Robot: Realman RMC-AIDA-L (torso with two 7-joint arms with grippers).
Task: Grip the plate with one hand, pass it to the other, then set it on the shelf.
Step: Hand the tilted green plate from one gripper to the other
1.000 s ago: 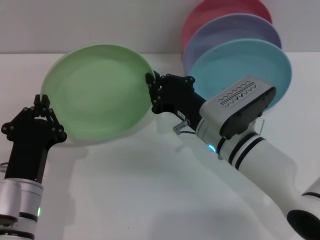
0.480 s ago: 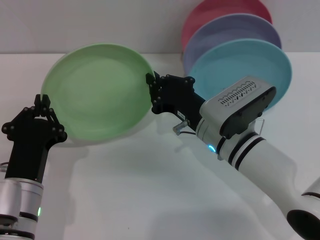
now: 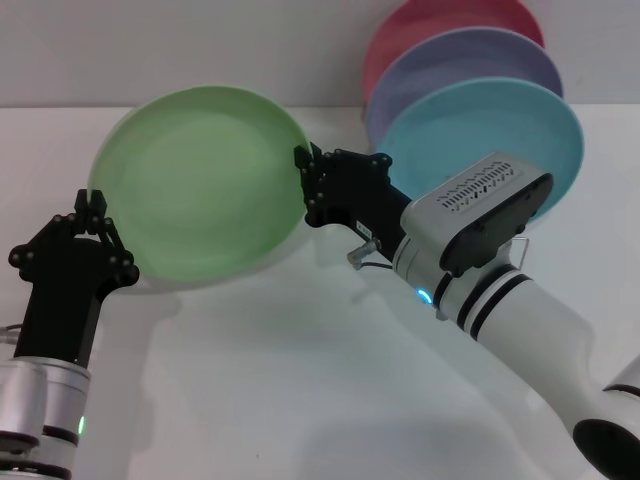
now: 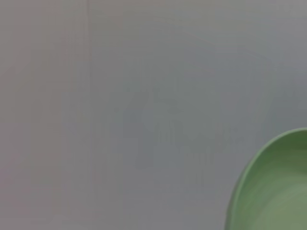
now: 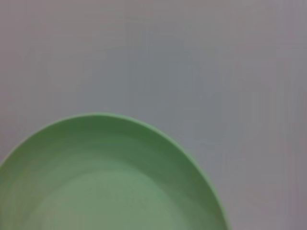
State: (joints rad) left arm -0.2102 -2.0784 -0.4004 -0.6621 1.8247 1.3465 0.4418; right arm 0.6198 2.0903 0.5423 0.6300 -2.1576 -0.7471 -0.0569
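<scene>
No readable writing. Plate (image 3: pixel 200 185) gripped at its rim by right gripper (image 3: pixel 303 185); left gripper (image 3: pixel 92 225) still closed on the rim too, at the same height as before.

A bare test bench: plain white table (image 3: pixel 300 400), blank wall (image 3: pixel 200 50).
</scene>
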